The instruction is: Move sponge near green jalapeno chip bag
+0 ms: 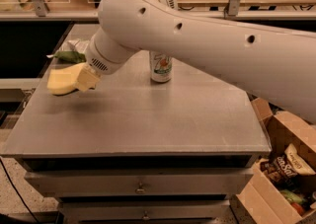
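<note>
Camera view: gripper (table-left) holds sponge; snacks boxed.

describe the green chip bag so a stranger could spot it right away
Start at the grey metal table and look to its far left side, just behind the gripper holding the pale yellow sponge. The green jalapeno chip bag lies flat there, partly hidden by the arm. It is the only green, crinkly thing on the table; the can stands upright near the middle.

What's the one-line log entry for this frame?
end effector: shut on sponge, over table left side | green jalapeno chip bag: just behind | can: mid-table
</note>
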### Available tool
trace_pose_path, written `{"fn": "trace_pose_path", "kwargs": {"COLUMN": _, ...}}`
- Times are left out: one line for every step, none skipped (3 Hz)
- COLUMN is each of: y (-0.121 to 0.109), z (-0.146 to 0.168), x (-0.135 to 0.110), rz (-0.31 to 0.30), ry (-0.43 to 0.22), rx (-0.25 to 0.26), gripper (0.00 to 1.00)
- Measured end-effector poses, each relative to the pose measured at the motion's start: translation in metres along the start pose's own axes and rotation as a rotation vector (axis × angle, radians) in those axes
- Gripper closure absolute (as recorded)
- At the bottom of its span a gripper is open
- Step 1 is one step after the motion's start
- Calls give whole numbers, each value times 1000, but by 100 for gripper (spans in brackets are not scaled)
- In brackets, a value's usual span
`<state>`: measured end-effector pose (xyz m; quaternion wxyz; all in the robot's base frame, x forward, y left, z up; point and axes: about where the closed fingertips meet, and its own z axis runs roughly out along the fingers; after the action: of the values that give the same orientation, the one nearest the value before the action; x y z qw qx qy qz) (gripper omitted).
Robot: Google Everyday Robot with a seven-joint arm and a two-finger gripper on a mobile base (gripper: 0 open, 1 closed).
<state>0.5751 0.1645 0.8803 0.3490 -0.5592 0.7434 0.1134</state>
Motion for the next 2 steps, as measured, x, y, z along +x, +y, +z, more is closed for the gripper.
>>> {"fn": "trace_pose_path", "kwargs": {"y": -17, "z": -3, "x": -3, "rz": 10, "ry": 16, "rx": 23, "gripper": 100}}
{"fn": "trace_pose_path", "kwargs": {"y": -38, "z": -6, "x": -13, "rz": 7, "ry": 41, "rx": 34, "gripper": 100}}
